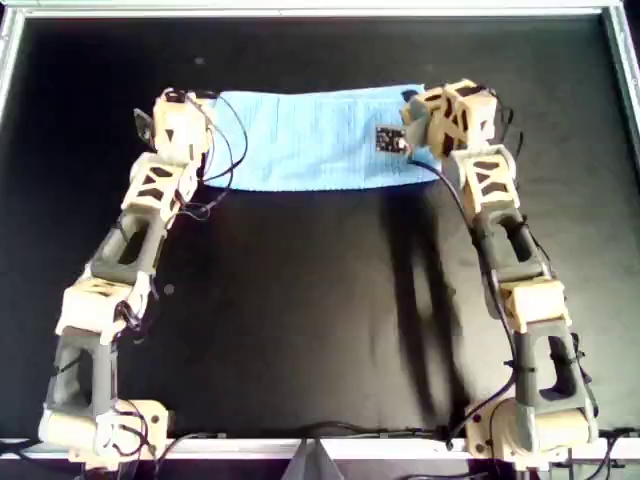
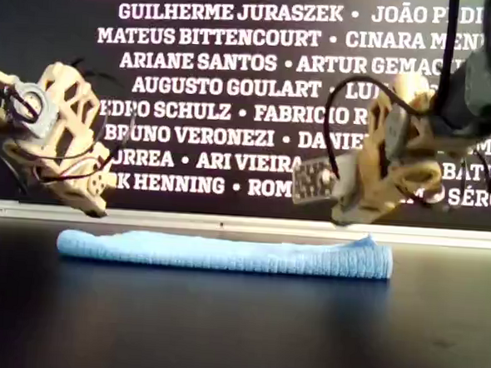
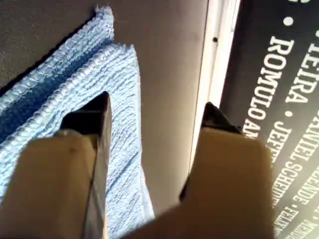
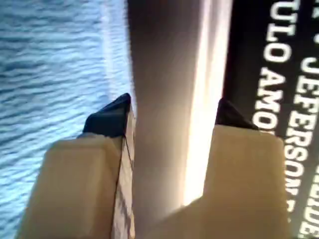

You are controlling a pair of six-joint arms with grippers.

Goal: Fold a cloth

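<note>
While folded cloth [image 1: 310, 140] lies flat, both hands hover parted above ends

- Table surface [image 1: 300, 300]: matte black, flat, filling most of the overhead view; shadows of the arms fall across it.
- Frame rail [image 1: 300, 12]: pale metal edging along the far side and both lateral sides of the table in the overhead view; seen as a light strip [image 2: 226, 223] across the exterior view.
- Backdrop banner [image 2: 236, 67]: black, behind the table, printed with rows of white capital names separated by dots, among them "AUGUSTO GOULART" and "BRUNO VERONEZI".
</note>
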